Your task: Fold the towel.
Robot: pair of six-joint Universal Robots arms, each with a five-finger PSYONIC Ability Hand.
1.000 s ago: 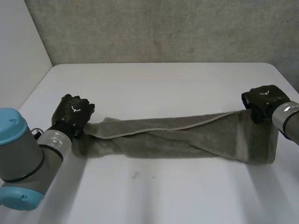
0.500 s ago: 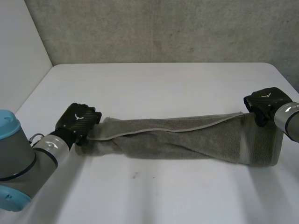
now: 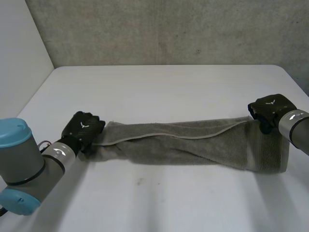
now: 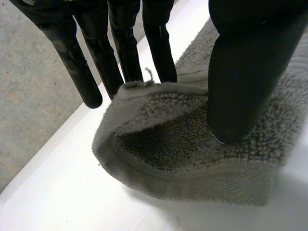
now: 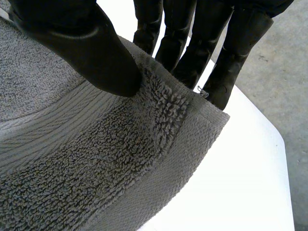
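Note:
A grey towel (image 3: 193,142) lies bunched in a long strip across the white table (image 3: 164,92). My left hand (image 3: 84,126) is at the strip's left end. In the left wrist view its thumb (image 4: 245,72) rests on top of the towel's corner (image 4: 192,144), which lies on the table. Its straight fingers (image 4: 96,53) stand just beyond the folded edge, so the hand is open. My right hand (image 3: 269,108) is at the right end's far corner. There its thumb (image 5: 82,43) pinches the towel's edge (image 5: 96,159) against the fingers (image 5: 202,43).
A grey concrete wall (image 3: 164,29) runs behind the table, and a white wall (image 3: 19,53) stands at the left. The table's right edge is close beside the right hand.
My left hand has sunk toward the table and loosened its fingers from the towel's left corner, which is still curled over. The right hand has barely moved, still holding its corner.

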